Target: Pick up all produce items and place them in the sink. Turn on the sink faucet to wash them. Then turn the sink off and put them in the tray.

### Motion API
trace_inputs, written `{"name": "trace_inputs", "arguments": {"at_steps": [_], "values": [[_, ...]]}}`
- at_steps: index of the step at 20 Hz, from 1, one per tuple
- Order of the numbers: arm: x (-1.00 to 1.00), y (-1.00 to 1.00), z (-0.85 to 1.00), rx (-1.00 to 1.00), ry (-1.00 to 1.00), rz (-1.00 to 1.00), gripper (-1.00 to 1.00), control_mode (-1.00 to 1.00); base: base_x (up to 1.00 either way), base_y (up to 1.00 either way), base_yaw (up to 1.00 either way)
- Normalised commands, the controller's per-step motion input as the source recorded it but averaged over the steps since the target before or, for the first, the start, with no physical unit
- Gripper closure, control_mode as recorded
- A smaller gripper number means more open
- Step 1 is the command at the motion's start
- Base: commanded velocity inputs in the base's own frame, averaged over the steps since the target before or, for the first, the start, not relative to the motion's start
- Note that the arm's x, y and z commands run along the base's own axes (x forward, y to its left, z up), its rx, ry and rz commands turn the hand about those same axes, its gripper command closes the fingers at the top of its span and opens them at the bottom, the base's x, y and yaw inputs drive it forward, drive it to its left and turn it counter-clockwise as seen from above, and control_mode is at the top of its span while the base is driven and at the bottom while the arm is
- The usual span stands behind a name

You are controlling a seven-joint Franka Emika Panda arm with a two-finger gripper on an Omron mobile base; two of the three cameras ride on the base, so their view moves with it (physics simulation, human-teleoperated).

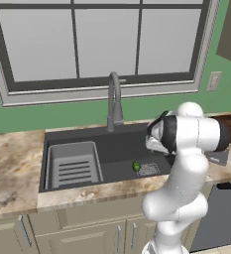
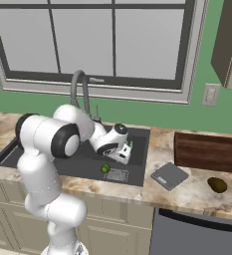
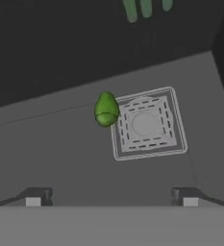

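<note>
The gripper (image 3: pixel 111 194) hangs over the sink (image 1: pixel 117 144), pointing down at its floor, and its two finger tips (image 3: pixel 34 196) stand wide apart with nothing between them. Below and ahead of the tips, a little toward the left one, the bright green produce item (image 3: pixel 106 109) lies on the sink floor, well apart from both fingers and touching the edge of the square drain grate (image 3: pixel 147 123). In the hand view the grate lies beyond the gap between the tips, nearer the right-hand one. From the base cameras the gripper (image 2: pixel 126 149) shows above the basin with the green item (image 2: pixel 105 169) lower and just in front of it, beside the grate (image 2: pixel 118 175). The gooseneck sink faucet (image 1: pixel 114 99) rises behind the hand at the back rim. The dark brown produce item (image 2: pixel 216 185) rests on the counter (image 2: pixel 187 191) far to the gripper's right, past a small flat grey square (image 2: pixel 169 175) and just in front of the wooden tray (image 2: pixel 209 152). A light grey ribbed rack (image 1: pixel 73 166) sits in the sink's left end, away from the hand.
</note>
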Motion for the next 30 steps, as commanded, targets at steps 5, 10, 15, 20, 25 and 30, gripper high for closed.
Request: {"name": "trace_inputs", "arguments": {"at_steps": [5, 10, 15, 20, 25, 30], "values": [[-0.22, -0.25, 1.0, 0.0, 0.0, -0.06, -1.0, -1.0, 0.0, 0.0, 0.0], [0.0, -0.33, 1.0, 0.0, 0.01, -0.07, -1.0, -1.0, 0.0, 0.0, 0.0], [-0.19, -0.49, 1.0, 0.0, 0.09, -0.08, -1.0, -1.0, 0.0, 0.0, 0.0], [-0.36, -0.69, 0.95, 0.0, 0.09, -0.1, -1.0, -1.0, 0.0, 0.0, 0.0], [-0.33, -0.89, 0.36, -0.02, 0.02, -0.05, -1.0, -1.0, 0.0, 0.0, 0.0], [-0.23, -1.0, 0.02, -0.02, 0.01, -0.05, -1.0, -1.0, 0.0, 0.0, 0.0]]}}
